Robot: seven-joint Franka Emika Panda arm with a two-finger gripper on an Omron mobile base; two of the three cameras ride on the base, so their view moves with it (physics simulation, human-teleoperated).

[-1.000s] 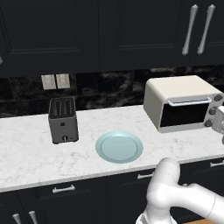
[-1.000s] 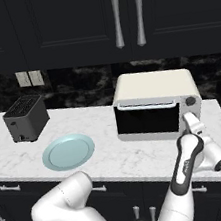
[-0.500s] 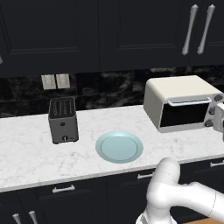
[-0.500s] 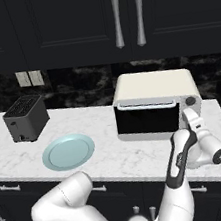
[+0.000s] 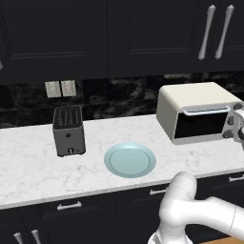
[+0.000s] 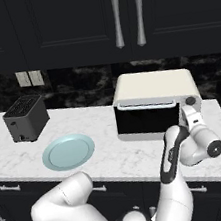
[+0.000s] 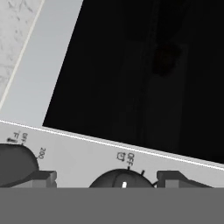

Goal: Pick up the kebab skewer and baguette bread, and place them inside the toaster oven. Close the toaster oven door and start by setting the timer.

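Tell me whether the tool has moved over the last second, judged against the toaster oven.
Yes, slightly. In the right base view the tool has crept upward and closer to the knob side of the toaster oven, now sitting right at its front right corner.

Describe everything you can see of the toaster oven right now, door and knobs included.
The toaster oven is a boxy cream-white unit standing upright on the marble counter, right of the blue plate. Its dark glass door is shut, with a silver bar handle along the top edge. The side panel holds dark knobs; in the hand view one knob sits by an OFF mark, between the fingertips of the gripper. Nothing inside can be made out through the glass.
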